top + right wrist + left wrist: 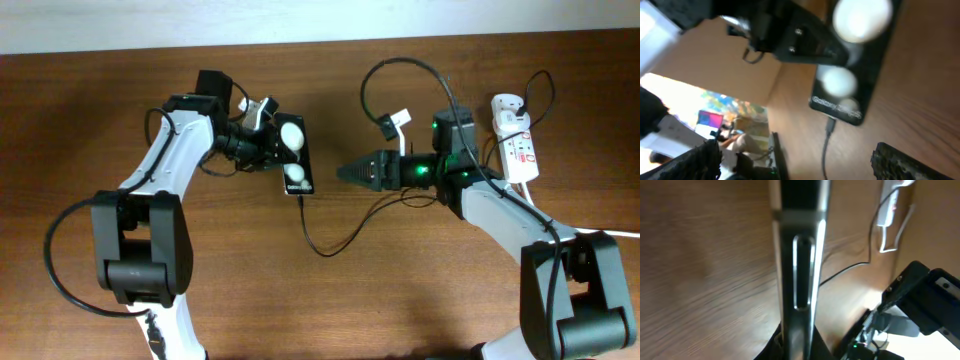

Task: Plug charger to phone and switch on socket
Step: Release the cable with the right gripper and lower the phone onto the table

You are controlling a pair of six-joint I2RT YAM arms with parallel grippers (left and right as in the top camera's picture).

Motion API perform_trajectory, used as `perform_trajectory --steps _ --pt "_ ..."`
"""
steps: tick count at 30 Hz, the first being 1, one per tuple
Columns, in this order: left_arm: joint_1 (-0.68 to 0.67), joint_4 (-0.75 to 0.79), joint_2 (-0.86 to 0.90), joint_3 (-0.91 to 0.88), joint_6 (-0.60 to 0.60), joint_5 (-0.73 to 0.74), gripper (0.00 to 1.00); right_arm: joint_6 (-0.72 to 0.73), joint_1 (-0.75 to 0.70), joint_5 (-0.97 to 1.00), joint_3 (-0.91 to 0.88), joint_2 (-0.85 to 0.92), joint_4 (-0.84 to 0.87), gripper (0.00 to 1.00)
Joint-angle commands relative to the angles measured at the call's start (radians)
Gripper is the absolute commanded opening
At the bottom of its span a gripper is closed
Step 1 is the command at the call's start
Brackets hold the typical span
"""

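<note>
The black phone (296, 156) with two white round patches lies left of the table's middle. My left gripper (272, 148) is shut on its left side. In the left wrist view the phone (797, 255) shows edge-on between the jaws (797, 347). The thin black charger cable (322, 250) runs from the phone's near end in a loop toward the right. In the right wrist view its plug tip (830, 125) sits at the lettered end of the phone (855, 75). My right gripper (345, 172) is open and empty just right of the phone, its fingers (800, 157) spread wide. The white socket strip (520, 152) lies far right.
A white adapter (506, 108) sits on the strip's far end, and a thick white cord (610, 233) leaves at the right edge. The strip also shows in the left wrist view (888, 207). Black cable loops (400, 75) lie behind my right arm.
</note>
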Motion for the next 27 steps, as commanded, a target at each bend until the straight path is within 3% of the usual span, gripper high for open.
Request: perform_trajectory --steps 1,3,8,17,18,21,27 --pt "0.002 -0.013 0.048 0.003 0.035 -0.055 0.0 -0.142 0.002 0.157 0.006 -0.007 -0.127 0.99" --pt "0.002 -0.015 0.092 0.003 0.035 -0.052 0.0 -0.172 0.002 0.255 0.007 -0.045 -0.208 0.99" --pt "0.002 0.005 0.148 0.003 0.035 -0.052 0.0 -0.265 0.003 0.689 0.107 -0.228 -0.628 0.99" --pt "0.002 0.011 0.223 0.003 0.031 -0.063 0.0 -0.26 0.003 0.689 0.112 -0.285 -0.669 0.99" --pt "0.002 0.011 0.223 0.003 0.031 -0.064 0.02 -0.26 0.003 0.689 0.112 -0.285 -0.669 0.99" --pt "0.002 0.011 0.223 0.003 0.031 -0.107 0.26 -0.261 0.003 0.689 0.112 -0.285 -0.669 0.99" --pt "0.002 0.011 0.223 0.003 0.03 -0.184 0.4 -0.261 0.003 0.689 0.112 -0.285 -0.669 0.99"
